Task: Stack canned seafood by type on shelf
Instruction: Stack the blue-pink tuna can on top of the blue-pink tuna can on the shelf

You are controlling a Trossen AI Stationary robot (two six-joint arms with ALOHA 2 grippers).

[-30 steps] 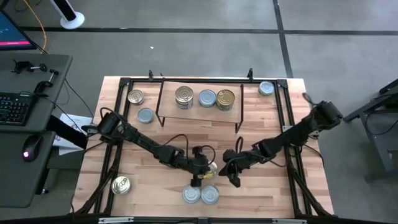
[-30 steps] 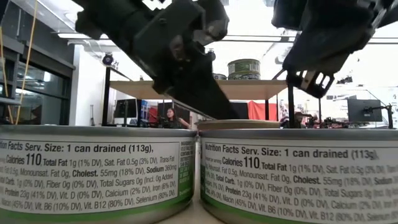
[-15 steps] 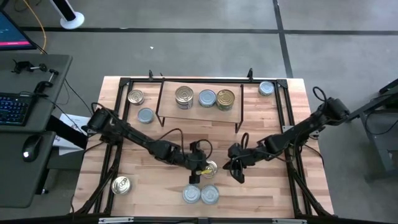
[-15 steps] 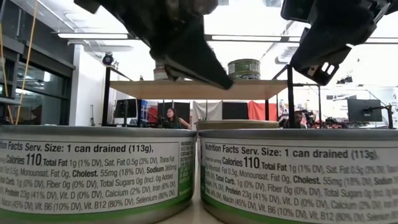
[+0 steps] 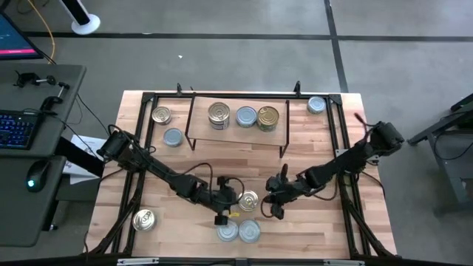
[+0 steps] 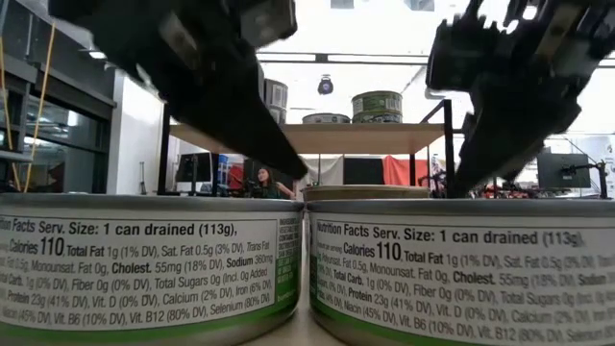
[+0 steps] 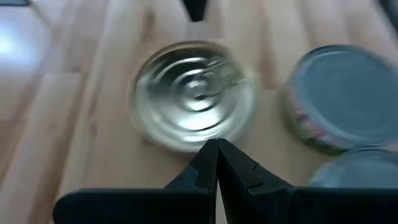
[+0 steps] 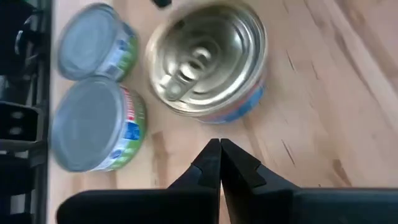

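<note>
High view: pull-tab tin (image 5: 248,199) between arms; two pale tins (image 5: 239,231) beside.

- You get bright, even overhead light on the table (image 5: 310,155).
- Ceiling strip lights (image 6: 384,60) glare low down.
- Both arms and the wrist views' tins (image 7: 194,94) smear with blur.

tin (image 8: 208,59): shiny ribbed metal lid | table (image 5: 310,233): matt pale wood planks | shelf (image 5: 236,130): light wood
</note>
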